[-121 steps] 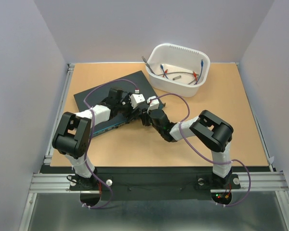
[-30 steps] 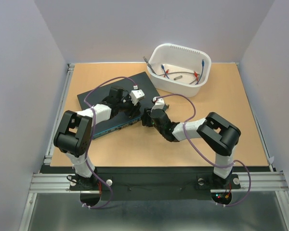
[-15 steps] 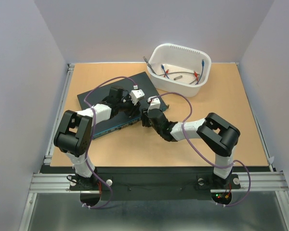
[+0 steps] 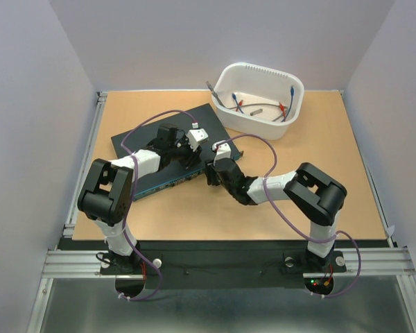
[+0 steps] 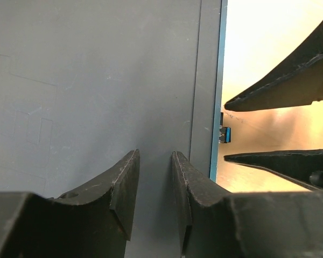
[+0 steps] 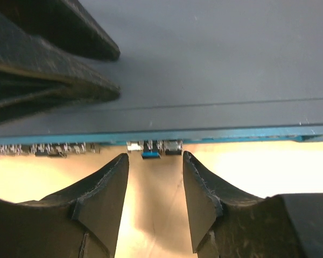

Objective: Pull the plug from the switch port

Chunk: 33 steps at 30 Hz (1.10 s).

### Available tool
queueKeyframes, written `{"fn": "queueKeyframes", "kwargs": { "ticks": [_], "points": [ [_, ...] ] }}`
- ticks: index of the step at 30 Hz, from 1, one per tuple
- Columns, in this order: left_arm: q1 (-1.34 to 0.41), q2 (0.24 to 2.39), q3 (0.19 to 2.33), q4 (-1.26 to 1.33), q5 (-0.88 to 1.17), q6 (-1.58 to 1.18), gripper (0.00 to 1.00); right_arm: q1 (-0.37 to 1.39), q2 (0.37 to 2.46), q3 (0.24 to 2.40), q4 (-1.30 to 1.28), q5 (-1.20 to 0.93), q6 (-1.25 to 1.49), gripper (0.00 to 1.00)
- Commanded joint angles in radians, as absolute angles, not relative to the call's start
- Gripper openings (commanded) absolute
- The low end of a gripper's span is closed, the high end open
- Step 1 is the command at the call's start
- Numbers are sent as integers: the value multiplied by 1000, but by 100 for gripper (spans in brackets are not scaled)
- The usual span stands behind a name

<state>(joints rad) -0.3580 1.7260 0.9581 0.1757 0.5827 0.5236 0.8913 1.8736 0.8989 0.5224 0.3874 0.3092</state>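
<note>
The plug (image 6: 150, 152) sits in the blue front edge of the switch (image 6: 204, 64), straight ahead of the right claw (image 6: 154, 161), whose fingers gape empty either side; its long axis points back at that claw; the left claw (image 5: 153, 166), narrow and empty, lies over the switch's top.

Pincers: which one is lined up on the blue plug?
The right pincer: open, with the blue plug straight ahead of its gap at the switch's socket edge. The left pincer is over the switch's flat top, plug off to its side.
</note>
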Motion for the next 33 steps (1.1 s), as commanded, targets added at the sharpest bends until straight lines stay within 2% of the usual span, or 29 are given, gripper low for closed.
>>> {"fn": "queueKeyframes", "kwargs": {
  "ticks": [1,12,33],
  "points": [
    [-325,1776,951,100,419,580,41,890,1804,862,558,373,282,51],
    [-325,1776,953,98,420,583,42,890,1881,939,565,396,264,50],
    [-325,1779,957,92,423,586,42,890,1902,971,560,419,232,43]
  ]
}}
